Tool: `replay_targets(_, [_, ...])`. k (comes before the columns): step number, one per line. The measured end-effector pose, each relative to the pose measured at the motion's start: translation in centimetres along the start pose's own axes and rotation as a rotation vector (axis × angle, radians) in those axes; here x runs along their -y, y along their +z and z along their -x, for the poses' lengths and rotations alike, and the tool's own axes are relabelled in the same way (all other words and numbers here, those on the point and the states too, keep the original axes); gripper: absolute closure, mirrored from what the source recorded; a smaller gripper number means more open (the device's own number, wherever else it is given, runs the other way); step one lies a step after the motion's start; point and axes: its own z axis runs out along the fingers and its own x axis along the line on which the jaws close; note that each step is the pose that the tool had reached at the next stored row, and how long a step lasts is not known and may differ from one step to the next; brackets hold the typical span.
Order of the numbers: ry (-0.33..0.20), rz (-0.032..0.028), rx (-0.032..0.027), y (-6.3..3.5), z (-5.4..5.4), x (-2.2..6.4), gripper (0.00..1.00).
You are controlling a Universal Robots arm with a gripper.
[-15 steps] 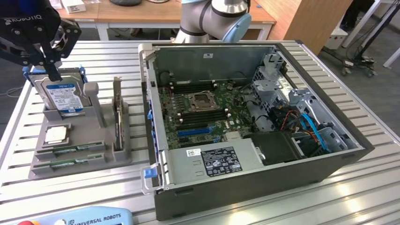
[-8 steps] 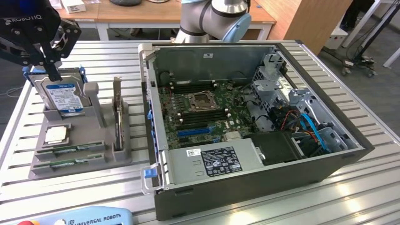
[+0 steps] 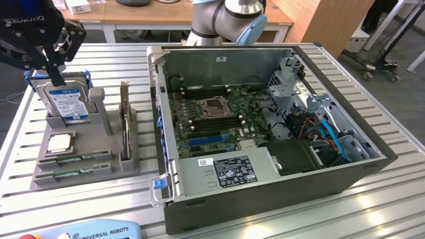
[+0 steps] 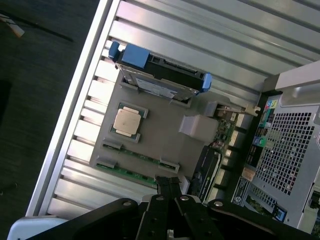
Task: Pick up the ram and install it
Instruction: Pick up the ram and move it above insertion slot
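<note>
Two ram sticks lie flat in slots at the front of a grey holder (image 3: pixel 99 172): one ram (image 3: pixel 74 160) and a second ram (image 3: pixel 73 173) just in front of it. In the wrist view the same thin green sticks, one ram (image 4: pixel 142 155) and the other ram (image 4: pixel 125 172), lie along the holder (image 4: pixel 165 140) edge. My gripper (image 3: pixel 57 78) hangs shut and empty high above the front part of the holder. Its black fingertips (image 4: pixel 163 186) are pressed together.
The holder also carries a silver CPU (image 3: pixel 59 143) and a dark expansion card (image 3: pixel 124 119) on edge. The open computer case (image 3: pixel 359 172) lies at the exterior view's right, with the motherboard (image 3: pixel 212 107) exposed. A teach pendant (image 3: pixel 86 231) lies at the table's front edge.
</note>
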Motion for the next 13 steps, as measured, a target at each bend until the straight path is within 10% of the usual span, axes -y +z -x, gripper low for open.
replay_targets(13, [-0.019,0.0005,-0.0010,0.00,-0.01,0.01,0.90])
